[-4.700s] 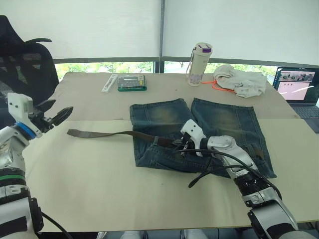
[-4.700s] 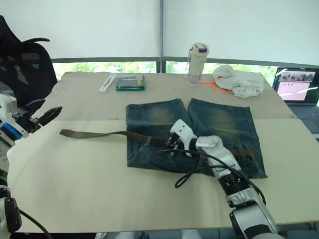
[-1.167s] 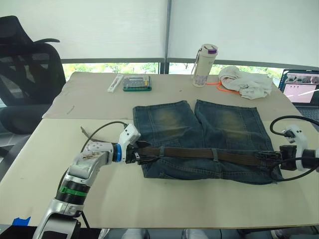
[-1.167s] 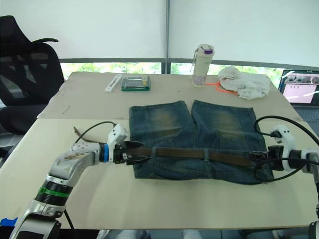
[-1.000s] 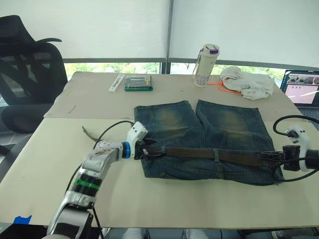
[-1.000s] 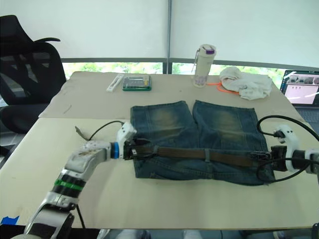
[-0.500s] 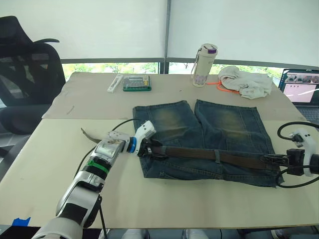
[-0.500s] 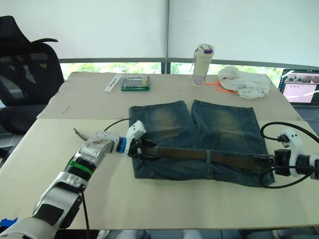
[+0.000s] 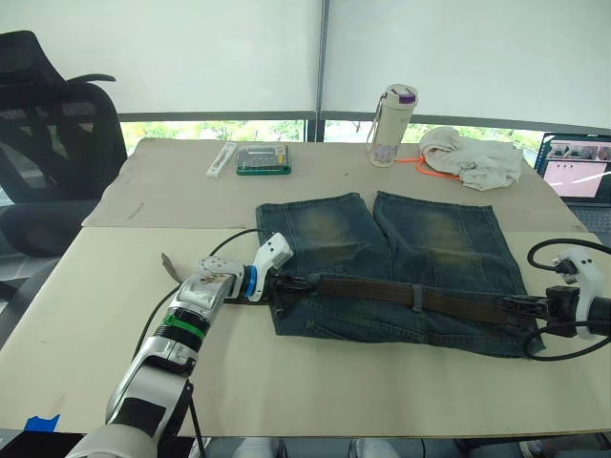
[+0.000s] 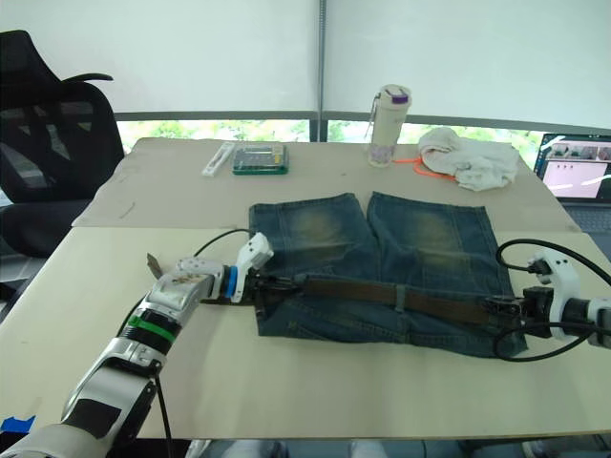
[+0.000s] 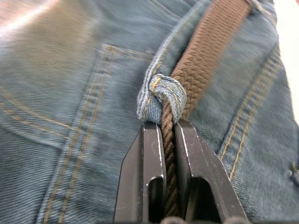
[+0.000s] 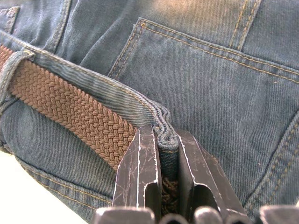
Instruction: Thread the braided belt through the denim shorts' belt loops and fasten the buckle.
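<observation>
Both jaws pinch the braided belt, lying left-to-right across the denim shorts.

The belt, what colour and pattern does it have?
The belt is brown with a woven braid pattern; the right wrist view shows it best.

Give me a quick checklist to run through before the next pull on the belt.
1. Left tool shut on braided belt: ok.
2. Right tool gripping the denim shorts at the waistband edge: ok.
3. Belt lies under a belt loop mid-waistband: ok.
4. Loop at the left tool lying flat: not ok, bunched against the fingertips.
5. Buckle position: cannot tell.
6. Bottle and cloth bundle away from the shorts: ok.
</observation>
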